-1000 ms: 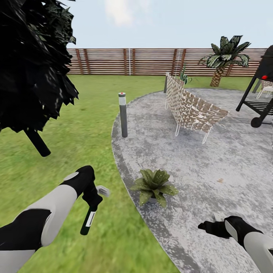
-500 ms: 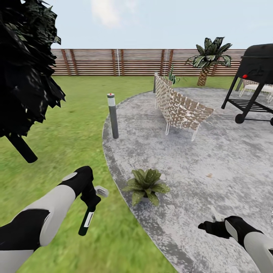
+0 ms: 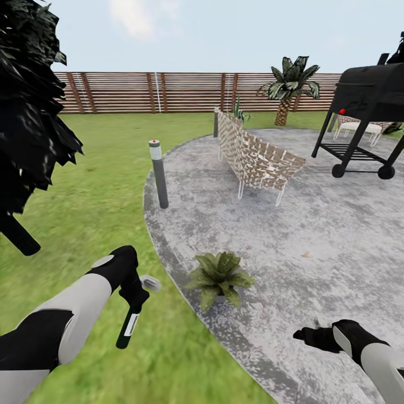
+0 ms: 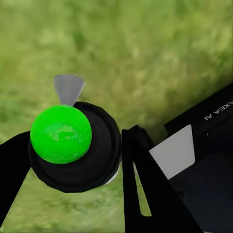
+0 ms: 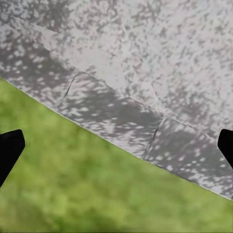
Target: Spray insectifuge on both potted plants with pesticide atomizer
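The pesticide atomizer (image 3: pixel 128 327), a slim dark bottle with a white label, hangs downward over the lawn (image 3: pixel 101 191) in the left claw (image 3: pixel 134 296), which is clamped on its upper part; in the left wrist view the bottle (image 4: pixel 73 145) sits between the black fingers (image 4: pixel 141 179), its end showing bright green. Just beside it to the right, a potted plant (image 3: pixel 217 276) with speckled pointed leaves stands at the edge of the round grey patio (image 3: pixel 314 235). The right claw (image 3: pixel 307 336) hovers low over the patio's rim, spread wide with nothing between its tips. Farther off stand a grey bollard lamp (image 3: pixel 157 173), a woven chair (image 3: pixel 255 160), a black grill (image 3: pixel 367 112), a palm (image 3: pixel 289 84) and the slatted wooden fence (image 3: pixel 185 91).
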`<state>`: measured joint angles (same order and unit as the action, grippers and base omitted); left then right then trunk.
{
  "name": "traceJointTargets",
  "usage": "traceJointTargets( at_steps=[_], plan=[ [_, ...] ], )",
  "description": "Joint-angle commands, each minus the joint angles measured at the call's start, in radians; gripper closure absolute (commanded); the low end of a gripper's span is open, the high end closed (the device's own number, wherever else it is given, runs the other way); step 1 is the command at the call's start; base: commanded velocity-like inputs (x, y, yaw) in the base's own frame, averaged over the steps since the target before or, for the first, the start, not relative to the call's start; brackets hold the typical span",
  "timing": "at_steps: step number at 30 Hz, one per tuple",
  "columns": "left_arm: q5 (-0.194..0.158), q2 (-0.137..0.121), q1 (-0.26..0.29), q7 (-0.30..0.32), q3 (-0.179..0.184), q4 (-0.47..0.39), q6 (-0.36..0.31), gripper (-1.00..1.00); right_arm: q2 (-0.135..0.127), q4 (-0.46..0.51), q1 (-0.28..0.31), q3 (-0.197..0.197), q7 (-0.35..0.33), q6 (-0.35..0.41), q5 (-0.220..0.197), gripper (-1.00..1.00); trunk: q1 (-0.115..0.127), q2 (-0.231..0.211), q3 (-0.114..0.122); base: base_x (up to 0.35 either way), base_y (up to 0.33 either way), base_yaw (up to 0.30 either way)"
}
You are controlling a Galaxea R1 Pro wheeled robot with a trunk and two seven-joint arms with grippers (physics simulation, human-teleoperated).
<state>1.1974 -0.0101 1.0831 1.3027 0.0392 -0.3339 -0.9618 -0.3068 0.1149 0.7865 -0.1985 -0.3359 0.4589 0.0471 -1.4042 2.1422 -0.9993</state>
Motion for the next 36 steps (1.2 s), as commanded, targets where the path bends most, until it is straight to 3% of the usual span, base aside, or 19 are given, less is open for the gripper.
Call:
traceJointTargets(
  at_steps=[1, 4, 8, 11, 24, 36],
  plan=[
    [0.003, -0.001, 0.000, 0.009, 0.004, -0.002, -0.010, 1.00, 0.000, 0.002, 0.000, -0.006, -0.003, 0.006, 0.005, -1.00, 0.000, 0.000, -0.001, 0.087, 0.308, -0.127],
    [-0.006, -0.001, 0.000, 0.009, 0.004, -0.002, -0.010, 1.00, 0.000, 0.002, 0.000, -0.006, -0.003, -0.005, 0.005, -1.00, 0.000, 0.000, -0.001, 0.066, 0.308, -0.222],
    [-0.063, -0.002, 0.000, 0.009, 0.004, -0.002, -0.010, 1.00, 0.000, 0.002, 0.000, -0.006, -0.003, -0.012, 0.005, -1.00, 0.000, 0.000, -0.001, 0.011, 0.300, -0.268],
    [-0.073, -0.002, 0.000, 0.009, 0.004, -0.002, -0.010, 1.00, 0.000, 0.002, 0.000, -0.006, -0.003, -0.012, 0.005, -1.00, 0.000, 0.000, -0.001, 0.002, 0.263, -0.275],
    [-0.077, -0.008, 0.000, 0.009, 0.005, -0.001, -0.009, 1.00, 0.000, 0.002, 0.000, -0.006, -0.003, -0.012, 0.005, -1.00, 0.000, 0.000, -0.001, 0.058, 0.231, -0.276],
    [-0.079, -0.008, 0.000, 0.009, 0.004, -0.001, -0.009, 1.00, 0.000, 0.002, 0.000, -0.006, -0.003, -0.012, 0.005, -1.00, 0.000, 0.000, -0.001, 0.015, 0.015, -0.276]
  ],
)
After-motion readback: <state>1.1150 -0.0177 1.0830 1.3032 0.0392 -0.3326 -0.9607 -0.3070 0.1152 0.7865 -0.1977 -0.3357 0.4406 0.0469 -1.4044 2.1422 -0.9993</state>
